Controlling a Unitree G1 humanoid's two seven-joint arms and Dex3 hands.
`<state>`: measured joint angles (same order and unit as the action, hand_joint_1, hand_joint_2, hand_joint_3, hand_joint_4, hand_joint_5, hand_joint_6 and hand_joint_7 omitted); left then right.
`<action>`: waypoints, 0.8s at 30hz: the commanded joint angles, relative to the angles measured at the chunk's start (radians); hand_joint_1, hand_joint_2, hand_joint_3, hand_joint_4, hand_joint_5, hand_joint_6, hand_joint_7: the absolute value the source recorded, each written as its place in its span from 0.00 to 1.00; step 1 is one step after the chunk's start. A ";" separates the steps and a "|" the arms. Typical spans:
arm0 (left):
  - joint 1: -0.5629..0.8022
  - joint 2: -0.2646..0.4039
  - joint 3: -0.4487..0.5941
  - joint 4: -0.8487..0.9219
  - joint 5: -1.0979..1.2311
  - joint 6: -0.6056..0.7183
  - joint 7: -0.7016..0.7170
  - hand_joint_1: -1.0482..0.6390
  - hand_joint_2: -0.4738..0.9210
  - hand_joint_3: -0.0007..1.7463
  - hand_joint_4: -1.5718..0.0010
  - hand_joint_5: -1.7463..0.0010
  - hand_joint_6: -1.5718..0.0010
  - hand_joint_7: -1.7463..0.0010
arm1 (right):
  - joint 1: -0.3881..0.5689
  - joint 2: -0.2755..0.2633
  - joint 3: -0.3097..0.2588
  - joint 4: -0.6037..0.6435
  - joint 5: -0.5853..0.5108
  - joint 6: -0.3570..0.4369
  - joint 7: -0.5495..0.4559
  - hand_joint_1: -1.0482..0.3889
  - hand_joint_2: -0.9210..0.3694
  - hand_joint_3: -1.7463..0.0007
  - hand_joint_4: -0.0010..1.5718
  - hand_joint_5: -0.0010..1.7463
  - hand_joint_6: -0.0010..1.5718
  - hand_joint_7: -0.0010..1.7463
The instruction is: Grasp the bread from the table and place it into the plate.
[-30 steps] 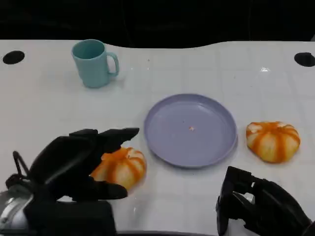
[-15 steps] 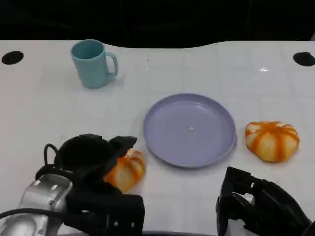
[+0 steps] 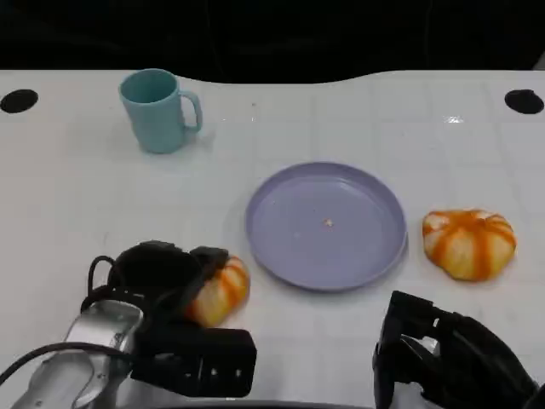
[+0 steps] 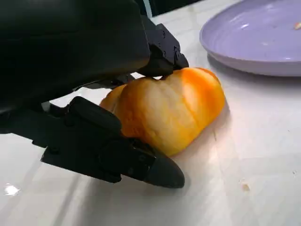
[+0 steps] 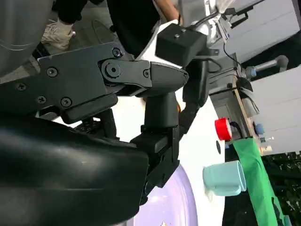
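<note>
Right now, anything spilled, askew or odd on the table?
Nothing spilled or damaged. One small pale crumb sits mid-plate on the lavender round plate. The teal ceramic mug stands upright. The left hand wraps the near orange-striped bread bun.

The right hand [image 5: 141, 108] showed its black fingers [image 5: 162, 141] extended to the near right of the purple plate [image 5: 174, 200]. A teal mug [image 5: 225, 178] lay beyond the plate, near a green strip [image 5: 256, 183].
</note>
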<state>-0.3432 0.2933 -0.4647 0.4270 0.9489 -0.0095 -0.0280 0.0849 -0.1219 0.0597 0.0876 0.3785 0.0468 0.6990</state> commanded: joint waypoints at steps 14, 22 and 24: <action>-0.021 0.048 -0.019 0.148 -0.030 -0.167 0.445 0.40 0.99 0.29 0.51 0.00 0.58 0.23 | 0.006 -0.018 -0.010 -0.012 -0.001 0.005 0.003 0.37 0.00 0.75 0.39 1.00 0.25 1.00; -0.019 0.058 0.011 0.038 -0.026 -0.125 0.499 0.43 1.00 0.15 0.51 0.00 0.57 0.28 | 0.004 -0.016 -0.007 -0.007 -0.009 -0.008 0.002 0.38 0.00 0.75 0.38 1.00 0.25 0.99; -0.023 0.054 0.023 0.012 -0.036 -0.131 0.511 0.42 0.99 0.14 0.51 0.00 0.60 0.17 | 0.004 -0.016 -0.007 -0.004 -0.008 -0.009 0.004 0.38 0.00 0.75 0.38 1.00 0.25 0.99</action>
<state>-0.3655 0.3289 -0.4639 0.4744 0.9187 -0.1405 0.4502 0.0868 -0.1232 0.0589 0.0779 0.3774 0.0492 0.7004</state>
